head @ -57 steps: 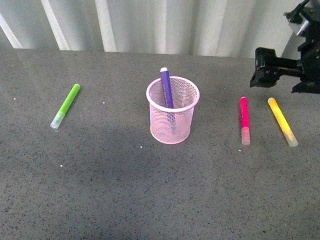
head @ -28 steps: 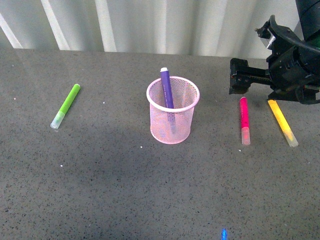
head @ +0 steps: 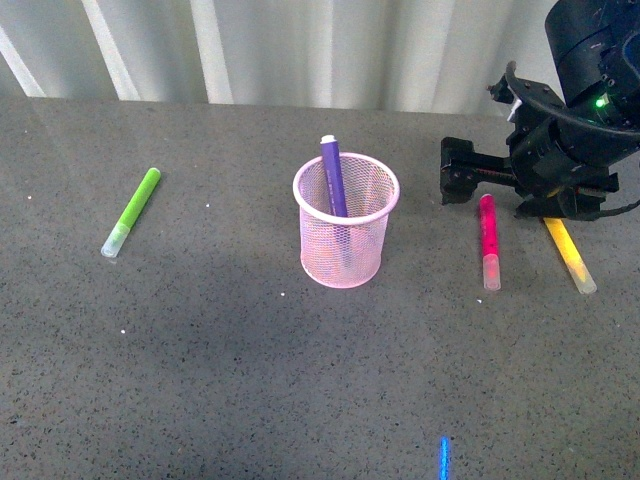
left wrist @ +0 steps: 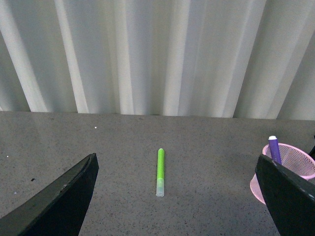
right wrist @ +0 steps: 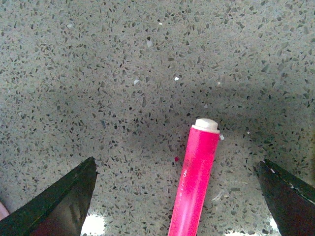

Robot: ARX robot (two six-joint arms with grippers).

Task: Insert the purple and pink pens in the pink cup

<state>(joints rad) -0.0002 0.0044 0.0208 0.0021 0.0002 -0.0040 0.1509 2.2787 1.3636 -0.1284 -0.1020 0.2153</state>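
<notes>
The pink cup (head: 345, 240) stands mid-table with the purple pen (head: 333, 178) upright inside it, leaning on the rim. To its right the pink pen (head: 489, 235) lies flat on the table. My right gripper (head: 460, 175) hovers open just over the far end of the pink pen. In the right wrist view the pink pen (right wrist: 195, 177) lies between the spread fingers of the right gripper (right wrist: 177, 164), untouched. My left gripper (left wrist: 177, 206) is open and empty; it looks over the table, with the pink cup (left wrist: 291, 171) and the purple pen (left wrist: 274, 149) by one finger.
A lime-green marker (head: 131, 210) lies at the left, also seen as the green marker (left wrist: 160, 172) ahead of the left gripper. A yellow marker (head: 572, 255) lies right of the pink pen, partly under the right arm. A white corrugated wall (head: 300, 50) backs the table.
My right arm has moved left and lower, from the table's far right to above the pink pen's far end. The pens and the cup have not moved.
</notes>
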